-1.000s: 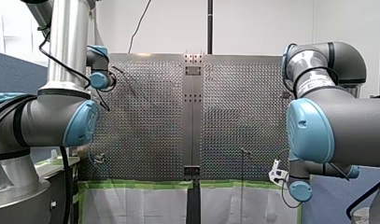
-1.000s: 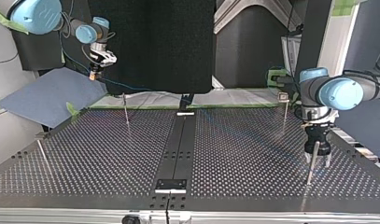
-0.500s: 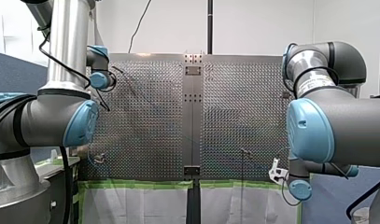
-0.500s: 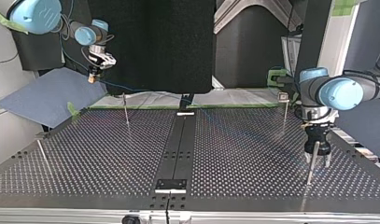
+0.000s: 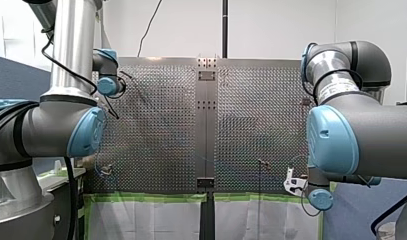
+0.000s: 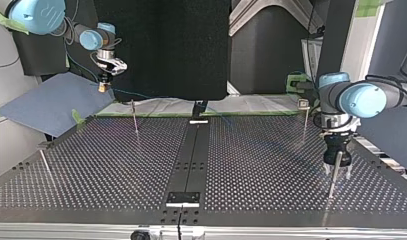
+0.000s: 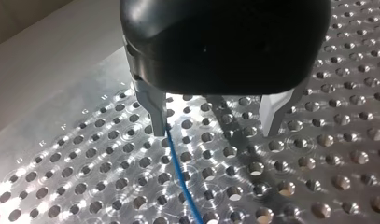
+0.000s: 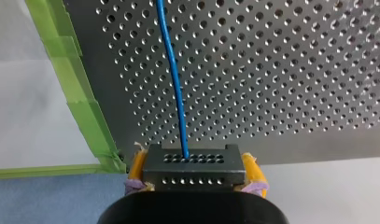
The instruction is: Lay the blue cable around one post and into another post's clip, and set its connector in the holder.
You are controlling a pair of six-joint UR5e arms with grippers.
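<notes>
Now R hand grips connector, blue cable running straight ahead.

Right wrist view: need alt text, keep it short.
My right gripper, with yellow pads, clamps a black connector block, and the blue cable runs from it, ahead over the perforated table. A strip of green tape edges the table beside the gripper.
</notes>
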